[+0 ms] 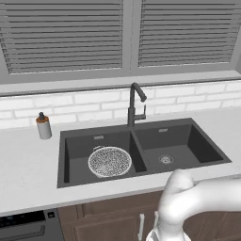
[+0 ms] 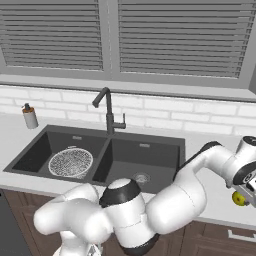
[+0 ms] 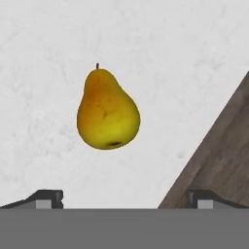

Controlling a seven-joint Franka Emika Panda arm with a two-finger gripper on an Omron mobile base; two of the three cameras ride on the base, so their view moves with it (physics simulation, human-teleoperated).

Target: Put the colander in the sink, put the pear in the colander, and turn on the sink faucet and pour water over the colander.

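Since the colander (image 1: pixel 109 161) already sits in the left basin of the sink (image 1: pixel 197 146), step 1 looks done and the pear (image 3: pixel 108 111) is the next item. Pear lies on its side on the pale worktop (image 3: pixel 44 58), to the right of the sink and near the worktop's front edge. Arm is swung far right so the hand hangs above the pear, camera looking straight down on it. Fingers (image 3: pixel 46 198) are spread wide, one tip at each lower corner of the hand view, nothing pinched between them; pear sits between and ahead of the tips, approx. centred, which suits a straight descent. Faucet (image 1: pixel 134 106) stands behind the divider, spout angled fwd; no water visible. Soap bottle (image 1: pixel 44 126) stands left of the sink. No brands, labels or legible writing visible on any item.
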